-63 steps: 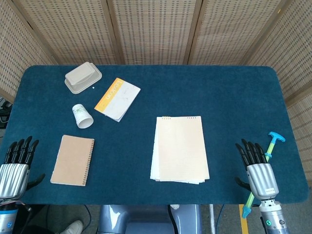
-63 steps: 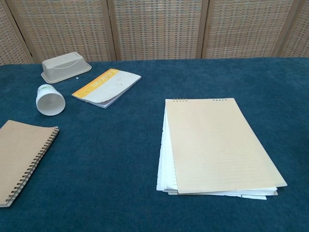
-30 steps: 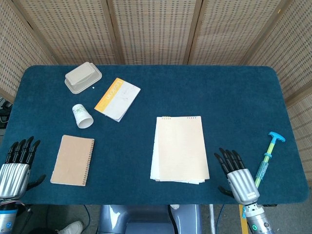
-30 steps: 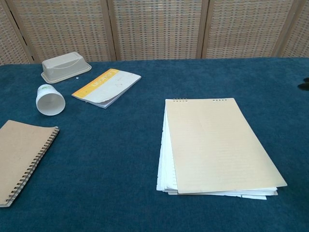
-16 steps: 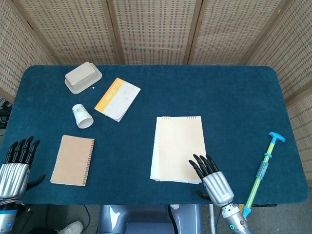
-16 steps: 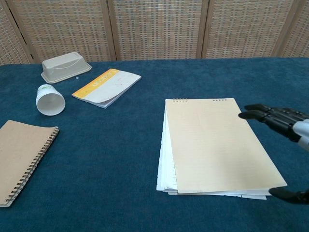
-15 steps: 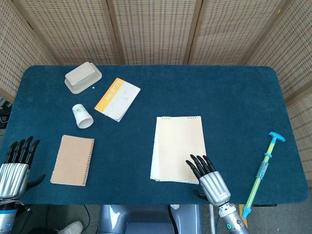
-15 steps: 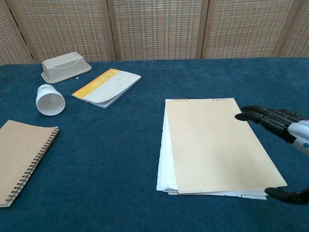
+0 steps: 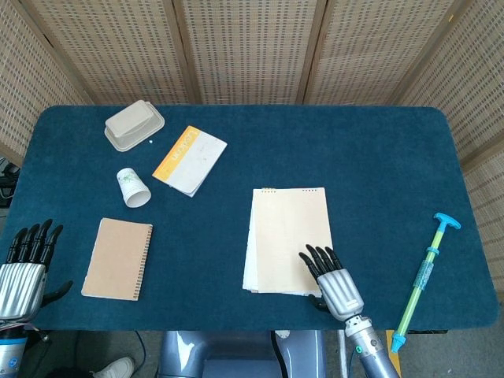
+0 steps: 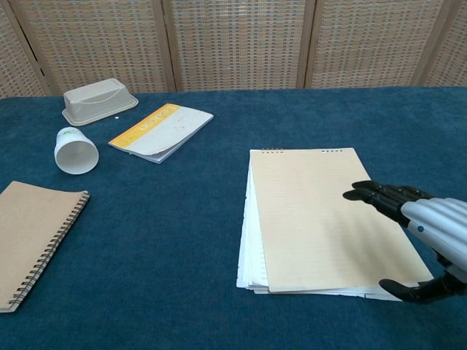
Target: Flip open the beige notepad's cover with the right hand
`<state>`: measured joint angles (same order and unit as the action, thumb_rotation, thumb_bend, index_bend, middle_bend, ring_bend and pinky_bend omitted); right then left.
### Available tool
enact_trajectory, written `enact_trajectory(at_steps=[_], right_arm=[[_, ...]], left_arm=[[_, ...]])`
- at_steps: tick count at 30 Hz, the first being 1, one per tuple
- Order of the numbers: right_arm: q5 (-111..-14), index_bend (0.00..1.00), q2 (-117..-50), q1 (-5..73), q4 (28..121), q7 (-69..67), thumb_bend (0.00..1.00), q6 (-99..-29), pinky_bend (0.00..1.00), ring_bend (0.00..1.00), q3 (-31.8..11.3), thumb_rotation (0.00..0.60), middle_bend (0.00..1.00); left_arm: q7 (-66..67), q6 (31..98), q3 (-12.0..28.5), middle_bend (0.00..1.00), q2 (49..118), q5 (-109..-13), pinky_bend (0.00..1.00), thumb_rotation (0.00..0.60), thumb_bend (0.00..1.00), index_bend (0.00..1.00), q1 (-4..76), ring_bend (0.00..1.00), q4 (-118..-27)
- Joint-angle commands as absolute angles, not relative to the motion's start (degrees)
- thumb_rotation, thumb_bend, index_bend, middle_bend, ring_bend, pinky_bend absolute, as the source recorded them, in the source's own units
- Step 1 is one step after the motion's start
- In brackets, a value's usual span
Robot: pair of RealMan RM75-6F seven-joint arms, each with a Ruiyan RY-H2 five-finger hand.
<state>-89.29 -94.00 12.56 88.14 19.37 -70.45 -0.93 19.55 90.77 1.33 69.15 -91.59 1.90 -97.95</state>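
At the far left edge of the blue-covered desk [image 9: 378, 150], the left hand [image 9: 24, 272] is hovering by the near corner with its black fingers spread and holding nothing. Just to its right, a brown kraft spiral-bound notebook [image 9: 117, 258] is lying flat and closed, its wire binding along the right side. Behind it, a white paper cup [image 9: 134, 188] is lying on its side with its mouth turned toward the near edge. Further back, a beige moulded pulp tray [image 9: 135, 125] is sitting upside down near the far left corner, and beside it a white booklet with an orange band [image 9: 190, 160] is lying at an angle.

Right of centre, the beige notepad [image 9: 290, 240] is lying flat with its cover closed, bound at the far end, with loose white sheets showing along its left and near edges. The right hand [image 9: 334, 281] is reaching over the notepad's near right corner, fingers [image 10: 379, 195] stretched out and apart above the cover and the thumb [image 10: 419, 290] down low by the near edge. It is gripping nothing, though whether the thumb is touching the pages is hard to tell from either view. Well to the right, a green and blue plastic syringe-like pump toy [image 9: 424, 268] is lying near the desk's right edge.
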Motion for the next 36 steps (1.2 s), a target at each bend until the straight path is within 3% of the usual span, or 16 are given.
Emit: enact_trajectory(at_steps=[1,36], right_arm=[[-87.92,0.08,-94.94,13.11,86.44,18.43,0.43,-69.35,0.00,0.00,-1.21,0.600,0.00],[-82.90,0.08,-98.37,15.73,82.34,19.68,0.44,-66.98,0.00,0.00,-1.17,0.600,0.00]], left_arm=[[19.66,90.81,1.35,0.00,69.23,-91.55,0.04,0.600,0.14,0.00,1.88,0.00,-97.86],[19.96,91.13,1.29,0.00,69.83,-92.05,0.04,0.600,0.14,0.00,1.92,0.00,-97.49]])
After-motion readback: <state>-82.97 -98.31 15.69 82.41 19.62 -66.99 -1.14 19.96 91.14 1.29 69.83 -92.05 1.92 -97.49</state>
